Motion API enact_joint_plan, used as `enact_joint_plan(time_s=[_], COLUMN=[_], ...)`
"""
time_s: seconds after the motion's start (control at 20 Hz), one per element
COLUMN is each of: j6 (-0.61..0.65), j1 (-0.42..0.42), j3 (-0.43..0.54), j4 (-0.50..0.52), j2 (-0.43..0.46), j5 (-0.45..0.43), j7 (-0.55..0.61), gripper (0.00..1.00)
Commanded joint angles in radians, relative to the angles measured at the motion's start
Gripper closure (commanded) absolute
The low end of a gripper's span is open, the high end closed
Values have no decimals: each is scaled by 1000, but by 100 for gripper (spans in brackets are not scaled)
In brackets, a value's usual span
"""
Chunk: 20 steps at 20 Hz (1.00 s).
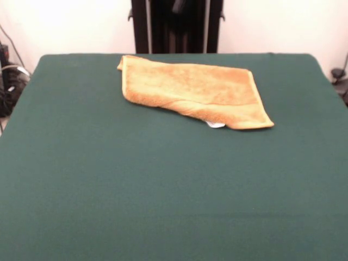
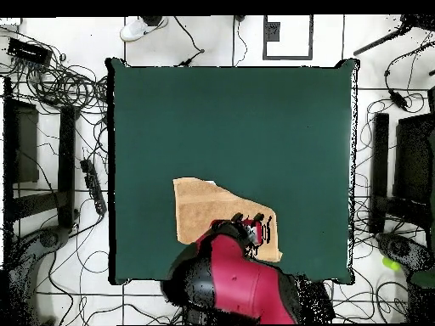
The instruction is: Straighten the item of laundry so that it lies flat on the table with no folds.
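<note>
One fold is left: the towel (image 1: 193, 92) lies on the table (image 1: 163, 185) right under the pincer (image 2: 253, 226), its near edge doubled over, and I cannot tell how far the pincer is open.

Orange towel (image 1: 190, 89) on far part of green surface (image 1: 163, 190), near edge folded over along a diagonal. White tag (image 1: 216, 125) peeking out under fold. Rest of surface bare.

Table (image 1: 163, 190) open all round; only folded towel (image 1: 196, 92) near far edge
</note>
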Motion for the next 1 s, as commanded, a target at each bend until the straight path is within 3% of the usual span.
enact_joint_plan(time_s=[0.05,0.25,0.45,0.7,1.0], j6=[-61,-45,3,47,210], j1=[-154,-367,-632,-763,-956], j3=[310,535,803,912,1114], j4=[-40,-13,36,12,47], j2=[117,94,109,168,327], j5=[29,-12,-9,-84,2], j7=[107,-6,-82,-133,-105], gripper=[0,0,0,0,0])
